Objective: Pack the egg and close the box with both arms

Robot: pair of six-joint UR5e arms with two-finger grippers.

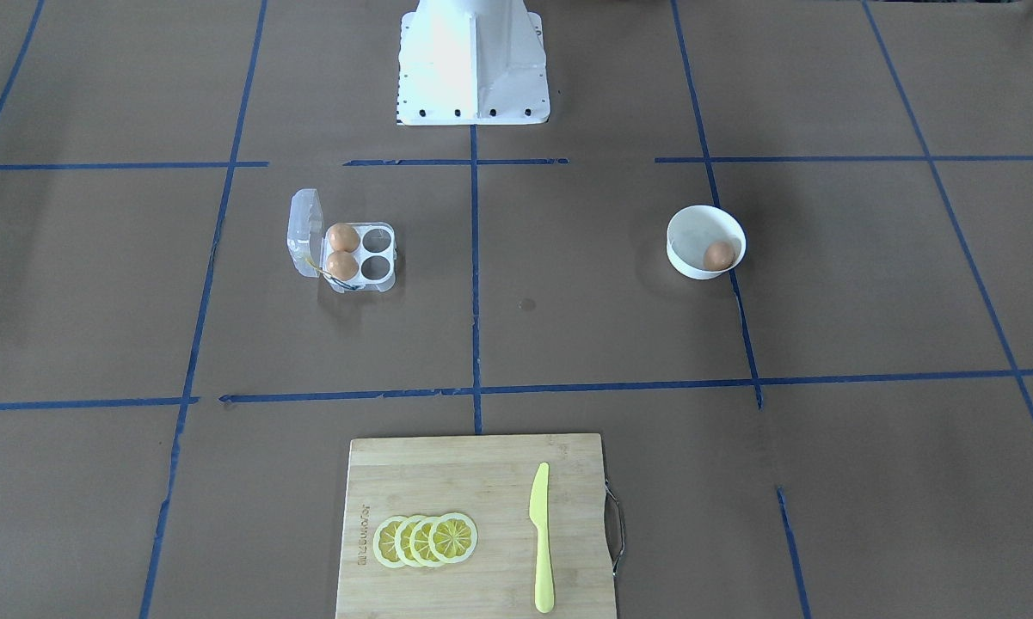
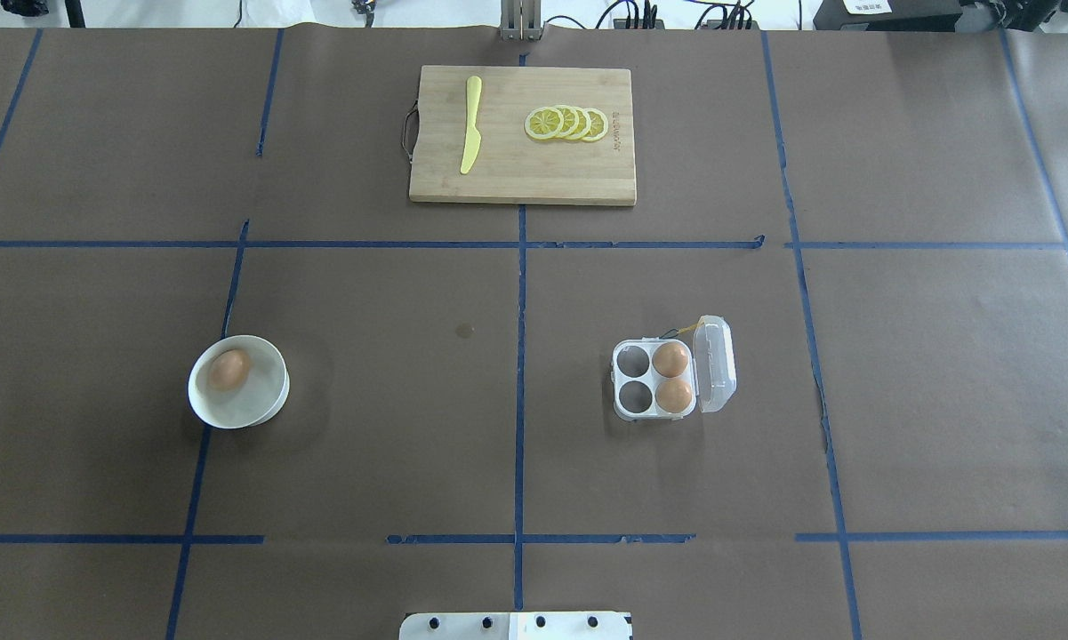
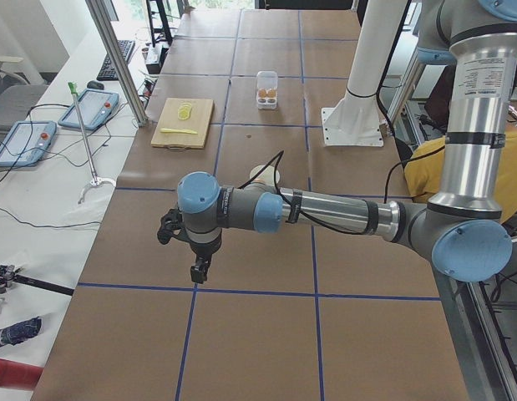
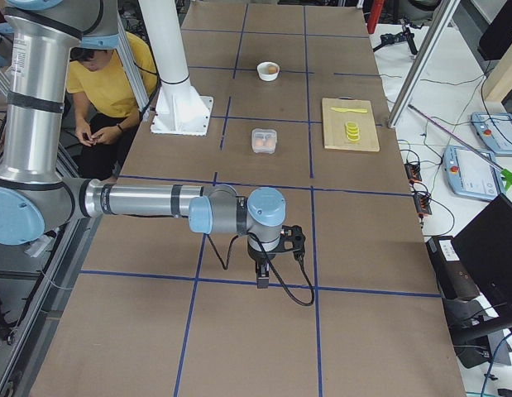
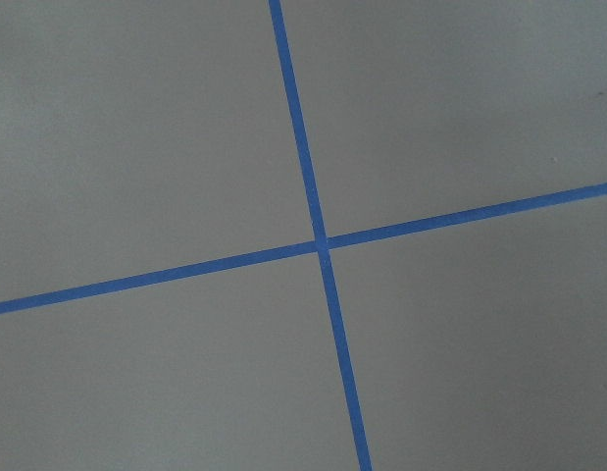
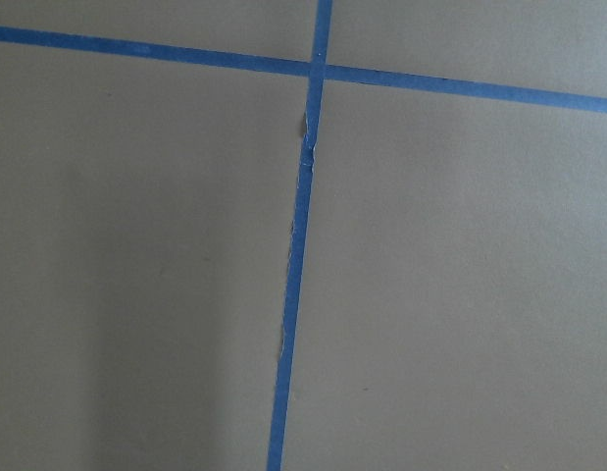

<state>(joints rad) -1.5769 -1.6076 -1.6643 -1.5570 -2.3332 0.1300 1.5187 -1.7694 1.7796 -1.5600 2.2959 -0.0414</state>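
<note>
One orange-brown egg (image 1: 718, 255) (image 2: 229, 370) lies in a white bowl (image 1: 684, 225) (image 2: 267, 409). The clear box (image 1: 377, 254) (image 2: 633, 388) stands with its lid (image 1: 304, 232) (image 2: 714, 364) open. It has two eggs (image 1: 342, 237) (image 1: 341, 266) in the cells by the lid, and the other two cells are empty. My left gripper (image 3: 198, 271) shows only in the exterior left view, far from the bowl, and I cannot tell if it is open. My right gripper (image 4: 261, 279) shows only in the exterior right view, far from the box (image 4: 264, 141), and I cannot tell its state either.
A wooden cutting board (image 1: 473, 481) (image 2: 520, 178) with lemon slices (image 1: 426, 540) and a yellow knife (image 1: 542, 537) lies at the table's far edge. A white pedestal (image 1: 473, 60) stands at the robot's side. A person in yellow (image 4: 115, 83) sits beside the table.
</note>
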